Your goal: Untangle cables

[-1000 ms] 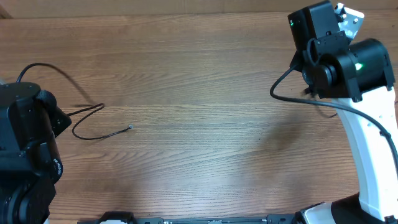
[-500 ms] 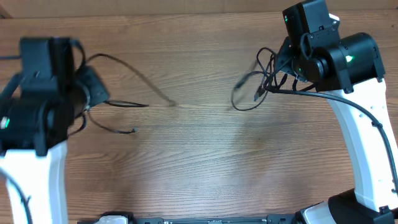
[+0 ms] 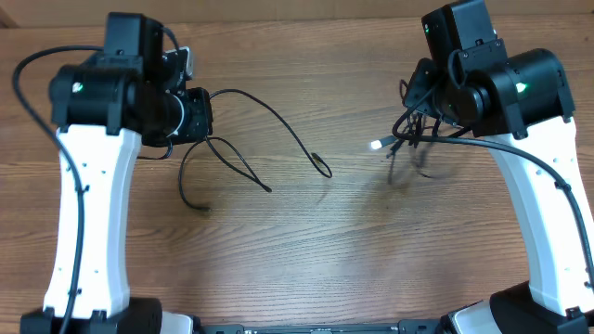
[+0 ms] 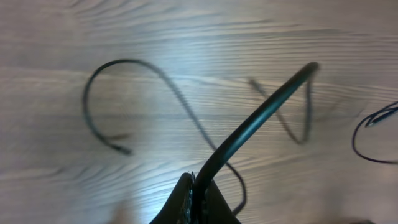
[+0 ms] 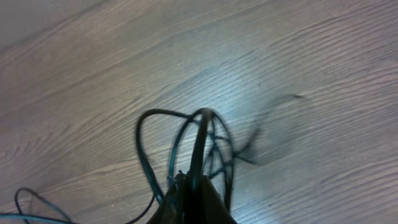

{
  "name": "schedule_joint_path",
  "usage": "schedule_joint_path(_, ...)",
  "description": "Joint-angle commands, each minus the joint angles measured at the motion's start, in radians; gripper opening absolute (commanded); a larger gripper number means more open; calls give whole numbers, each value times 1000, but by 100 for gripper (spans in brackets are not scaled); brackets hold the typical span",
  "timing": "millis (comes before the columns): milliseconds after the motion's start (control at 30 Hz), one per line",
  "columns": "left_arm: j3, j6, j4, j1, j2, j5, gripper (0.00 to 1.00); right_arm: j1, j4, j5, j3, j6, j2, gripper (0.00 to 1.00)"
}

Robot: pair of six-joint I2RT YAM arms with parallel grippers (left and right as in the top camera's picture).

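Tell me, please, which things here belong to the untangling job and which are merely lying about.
Job: loose black cable, held in the left jaws; tangled cable bundle with a white plug, held in the right jaws.
Not the job: wooden table; thick black wires fixed to the arms.

Lab: wooden table [image 3: 306,269], 2 robot arms [image 3: 88,213].

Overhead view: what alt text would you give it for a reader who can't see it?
Over a wooden table, the left tool grips a loose black cable that trails in long loops toward the centre; the right tool holds a tangled bundle of cables with a white plug sticking out. Both arms are white and black.
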State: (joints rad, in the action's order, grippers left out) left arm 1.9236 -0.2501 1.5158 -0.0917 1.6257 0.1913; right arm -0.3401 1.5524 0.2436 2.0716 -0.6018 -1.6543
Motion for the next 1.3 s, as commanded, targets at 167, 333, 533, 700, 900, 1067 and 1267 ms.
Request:
schedule_joint_path(167,10,-143,40,2,121,-247,14,1,15,-3,9,8,2,4)
schedule_joint_path(333,10,-138,45,2,185,-251,22,1,13,-36,9,8,2,4)
schedule_joint_path(533,10,-116,55,2,235,-254,95,1,16,-44,9,8,2,4)
schedule_joint_path(700,19,-116,55,9,235,-254,100,1,21,-83,9,8,2,4)
schedule_joint_path(900,97,-132,77,74,216,-251,100,1,19,-193,9,88,2,4)
schedule_joint_path(1067,252,-140,137,181,210,-240,99,1,29,-201,9,87,2,4)
schedule_joint_path(1267,346,-98,174,322,206,-103,100,1,28,-202,9,87,2,4)
